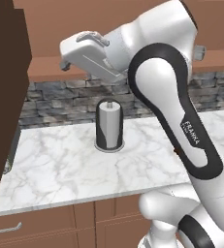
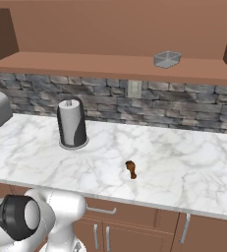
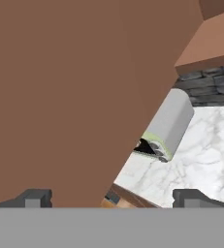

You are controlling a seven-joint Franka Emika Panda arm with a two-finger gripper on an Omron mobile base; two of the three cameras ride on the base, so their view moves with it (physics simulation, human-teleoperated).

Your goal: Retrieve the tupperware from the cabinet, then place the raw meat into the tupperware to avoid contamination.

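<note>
A paper towel roll [image 2: 71,124] in a dark holder stands upright on the white marble counter [image 2: 184,162], near the grey stone backsplash [image 2: 184,106], with a pale wall outlet [image 2: 133,89] set into the stones behind it. The raw meat [image 2: 130,169], a small reddish-brown chunk with a thin tapered end, lies alone on the marble toward the front edge, well apart from the roll. The tupperware [image 2: 167,59], a shallow grey translucent box with rounded corners, sits on the open bottom shelf of the brown wooden cabinet [image 2: 110,66] above the backsplash. In the left base view the robot's thick white arm [image 1: 176,121] rises across the scene and blocks the counter's right half. The gripper [image 3: 116,197] has its two dark finger tips spread wide, with nothing between them and touching nothing; just ahead of it stands a flat brown wooden panel [image 3: 70,97]. Beyond that panel's edge a rounded grey toaster [image 3: 168,126] rests on the marble. Below the counter run brown drawers with silver handles [image 2: 102,210].
</note>
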